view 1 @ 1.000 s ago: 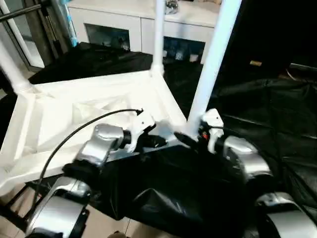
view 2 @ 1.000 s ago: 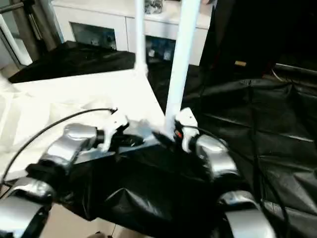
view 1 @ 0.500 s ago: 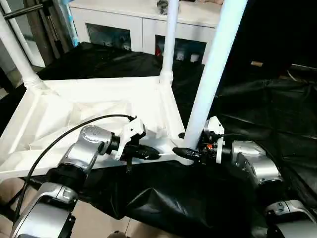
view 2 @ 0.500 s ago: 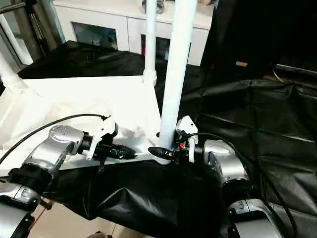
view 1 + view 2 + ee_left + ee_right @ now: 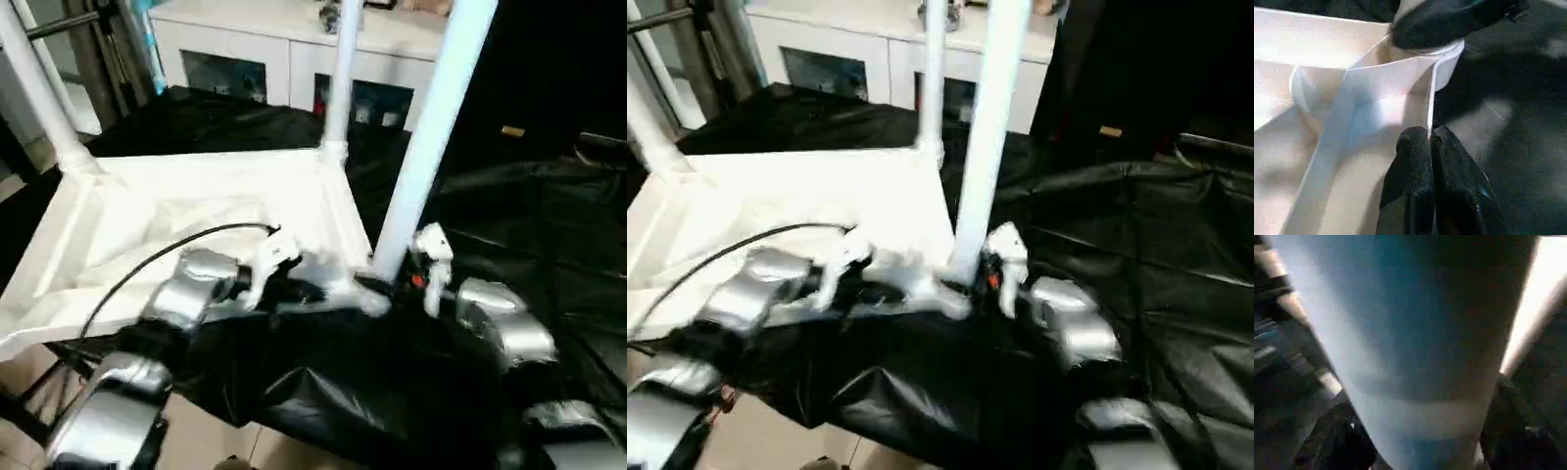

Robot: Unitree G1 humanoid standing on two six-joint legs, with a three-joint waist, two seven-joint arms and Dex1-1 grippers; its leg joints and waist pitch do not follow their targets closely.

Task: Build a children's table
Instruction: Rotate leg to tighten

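White plastic children's table (image 5: 196, 211) lies upside down on black sheet-covered surface (image 5: 549, 215), ribbed underside up, filling approx 9 to 12 o'clock of the head view. Three white tapered tube legs stand upright in round corner sockets: near leg (image 5: 426, 137) at approx 1 o'clock from centre, far leg (image 5: 338, 83) at 12 o'clock, left leg (image 5: 39, 93) at 10 o'clock. Near rim of tabletop runs across centre, w/ edge overhanging the black sheet.

Left gripper (image 5: 1431, 147) sits at the near rim just left of the near leg's socket. Wrist view: two black fingers (image 5: 1413, 171) pressed together w/ the thin white rim wall pinched between the tips, so clamped onto the children's table edge. A black cable (image 5: 147, 259) loops over the silver left forearm (image 5: 186, 294).

Right gripper (image 5: 1420, 431) is at the base of the near leg, approx 3 o'clock of the left gripper, close beside it. Wrist view: leg runs between the two black fingers (image 5: 1347, 445), one each side of the tube, straddling it; contact on both sides not clear enough to call, so can't tell if it's gripping or loose. In the left wrist view a black fingertip (image 5: 1449, 19) of the right gripper lies across the top of the corner socket (image 5: 1447, 63).

Background: white cabinet w/ glass doors (image 5: 255, 59) at 12 o'clock behind the table. Silver right forearm (image 5: 500, 323) at approx 4 o'clock.
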